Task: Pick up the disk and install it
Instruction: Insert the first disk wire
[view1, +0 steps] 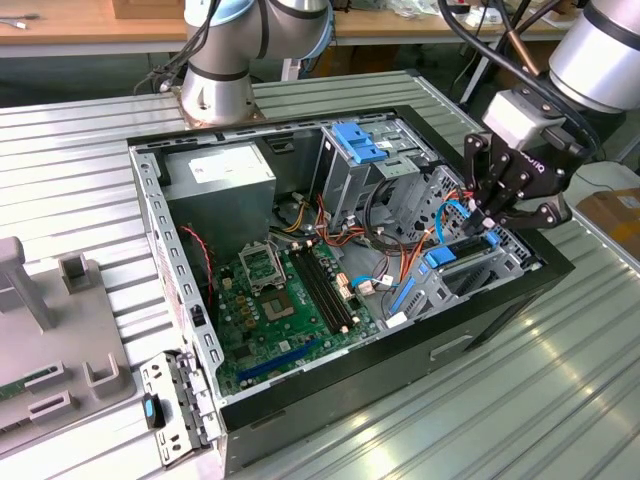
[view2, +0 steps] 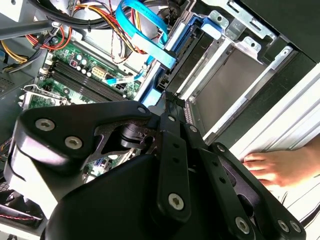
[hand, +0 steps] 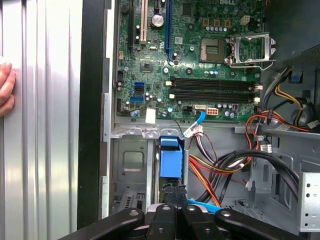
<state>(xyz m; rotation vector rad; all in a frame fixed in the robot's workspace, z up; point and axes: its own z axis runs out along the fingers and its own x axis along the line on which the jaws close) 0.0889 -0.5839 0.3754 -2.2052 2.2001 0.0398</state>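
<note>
- Gripper (view1: 488, 225), at the exterior view's right edge of frame, looks shut at the disk's edge
- Judged stiff, fairly heavy, shock-sensitive; best held by its blue-framed sides

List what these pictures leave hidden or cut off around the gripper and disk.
Disk face and label: first wrist view, sunk in the metal cage.
Whether the gripper holds it: exterior view, its own black body covers contact.
Hand: first wrist view, cut by the edge.
</note>
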